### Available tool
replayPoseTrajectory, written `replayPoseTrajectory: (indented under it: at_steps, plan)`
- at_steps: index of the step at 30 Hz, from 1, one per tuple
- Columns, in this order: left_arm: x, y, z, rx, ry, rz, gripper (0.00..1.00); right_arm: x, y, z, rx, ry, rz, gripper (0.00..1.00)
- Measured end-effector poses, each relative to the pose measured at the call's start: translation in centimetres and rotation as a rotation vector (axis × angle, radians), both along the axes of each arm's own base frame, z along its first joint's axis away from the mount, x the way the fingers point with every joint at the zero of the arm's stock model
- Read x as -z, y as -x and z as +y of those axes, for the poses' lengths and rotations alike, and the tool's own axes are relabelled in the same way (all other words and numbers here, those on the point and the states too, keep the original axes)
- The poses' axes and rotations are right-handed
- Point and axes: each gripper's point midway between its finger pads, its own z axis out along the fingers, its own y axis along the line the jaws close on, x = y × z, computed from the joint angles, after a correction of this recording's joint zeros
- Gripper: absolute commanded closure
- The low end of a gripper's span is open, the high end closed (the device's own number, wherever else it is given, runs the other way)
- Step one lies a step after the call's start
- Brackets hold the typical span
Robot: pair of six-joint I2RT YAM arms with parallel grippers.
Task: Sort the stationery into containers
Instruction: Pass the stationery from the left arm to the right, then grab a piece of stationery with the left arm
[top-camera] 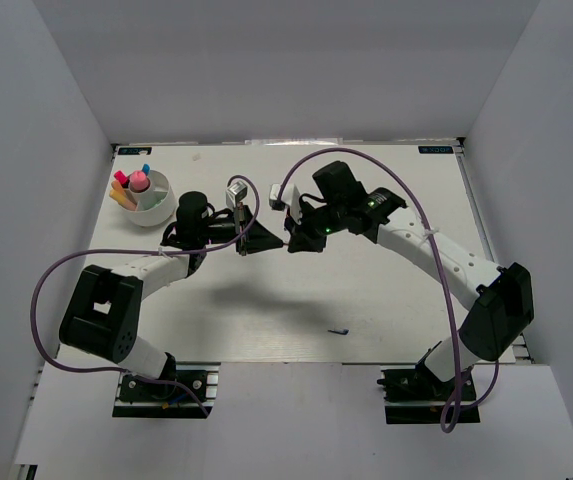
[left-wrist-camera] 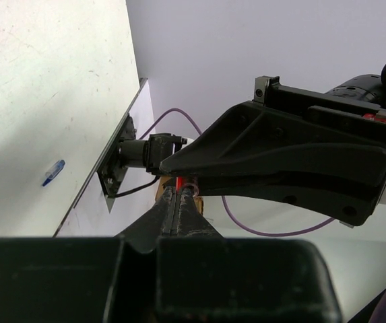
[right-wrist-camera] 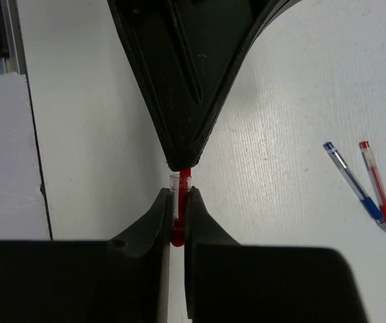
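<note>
Meeting mid-table in top view, my left gripper (top-camera: 254,241) & right gripper (top-camera: 290,241) sat tip-to-tip, bowl (top-camera: 156,215) far left. L wrist: jaws were shut on red pen (left-wrist-camera: 179,183). R wrist: jaws pinched it too. Risk: w/ both clamped, any pull could snap/drop it.

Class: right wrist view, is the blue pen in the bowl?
No, the blue pen lies on the table beside a red pen.

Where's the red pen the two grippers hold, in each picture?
Top external: hidden where left gripper meets right gripper.
Left wrist: red pen, centre of picture.
Right wrist: red pen, just below centre.
Shared landmark: the loose blue pen.
</note>
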Motion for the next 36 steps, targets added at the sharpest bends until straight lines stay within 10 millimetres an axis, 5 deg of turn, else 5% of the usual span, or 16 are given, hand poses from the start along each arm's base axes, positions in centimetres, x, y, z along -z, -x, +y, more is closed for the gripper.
replayPoseTrajectory:
  at_steps: [2, 3, 6, 9, 15, 20, 23, 26, 31, 36]
  plan:
    - [0.0, 0.0, 0.0, 0.0, -0.001, -0.003, 0.74, 0.0, 0.0, 0.0, 0.003, 0.001, 0.0, 1.0]
    - [0.1, 0.0, 0.0, -0.001, -0.001, -0.002, 0.49, 0.0, 0.0, 0.0, 0.003, 0.001, -0.001, 1.0]
    - [0.2, 0.0, 0.0, -0.003, -0.006, -0.007, 0.3, 0.0, 0.0, 0.0, -0.002, -0.002, -0.001, 1.0]
    - [0.4, -0.5, 0.3, -0.02, -0.013, -0.021, 0.28, 0.4, 0.0, -0.3, 0.009, 0.004, 0.012, 1.0]
    - [0.4, -4.2, 3.1, -0.127, -0.062, -0.14, 0.47, 2.5, -0.5, -4.4, 0.13, 0.043, 0.113, 1.0]
    - [-3.5, -14.4, 3.8, -0.219, -0.318, -0.58, 0.53, 4.0, -0.9, -9.0, 0.278, 0.057, 0.207, 1.0]
    - [-4.6, -18.2, 3.6, -0.195, -0.461, -0.802, 0.54, 4.8, -1.6, -11.1, 0.361, 0.058, 0.268, 1.0]
    - [-2.6, -21.3, 2.9, -0.12, -0.595, -0.929, 0.57, 5.2, -2.4, -12.8, 0.43, 0.049, 0.316, 1.0]
    - [4.7, -25.1, 0.8, 0.1, -0.753, -1.006, 0.55, 5.2, -3.5, -14.4, 0.5, 0.027, 0.344, 1.0]
    - [11.7, -25.1, -0.7, 0.332, -0.851, -1.055, 0.57, 5.1, -4.2, -15.4, 0.534, 0.012, 0.351, 1.0]
